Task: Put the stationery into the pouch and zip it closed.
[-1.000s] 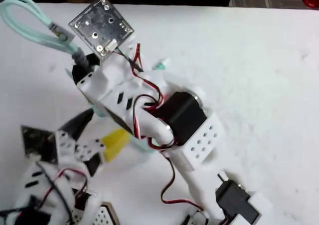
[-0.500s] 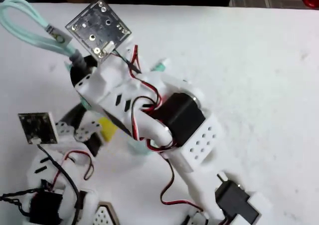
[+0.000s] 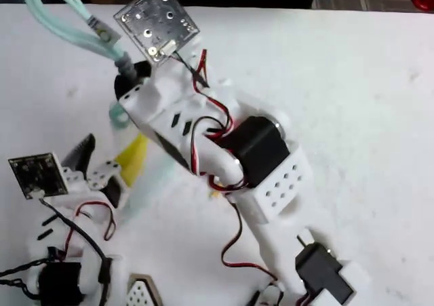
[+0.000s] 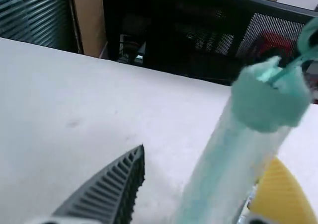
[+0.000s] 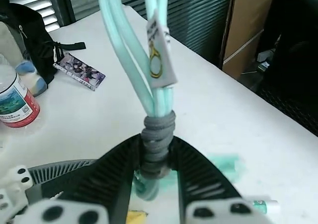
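The pouch [image 3: 135, 174] is a translucent mint tube. Its mint loop strap [image 3: 62, 13] rises from a grey wrapped end [image 5: 157, 140]. My right gripper [image 3: 126, 75] is shut on that grey end, with the strap standing up between its black fingers [image 5: 119, 170]. My left gripper [image 3: 102, 168] is open low beside the pouch. In the left wrist view its ribbed finger [image 4: 111, 186] lies close to the pouch [image 4: 233, 154], whose mint cap [image 4: 271, 97] is tilted up, with the gripper's yellow finger [image 4: 281, 194] behind it.
The right arm's white links, black motor [image 3: 254, 146] and red wires hang over the table's middle. Far off in the right wrist view are a bottle [image 5: 15, 101], a black bag [image 5: 31, 35] and a printed card [image 5: 79, 71]. A small white-and-green object [image 5: 264, 204] lies on the table.
The right gripper has carried the strap end up and to the right, drawing the pouch along. The left arm has swung left and pulled back from the pouch.
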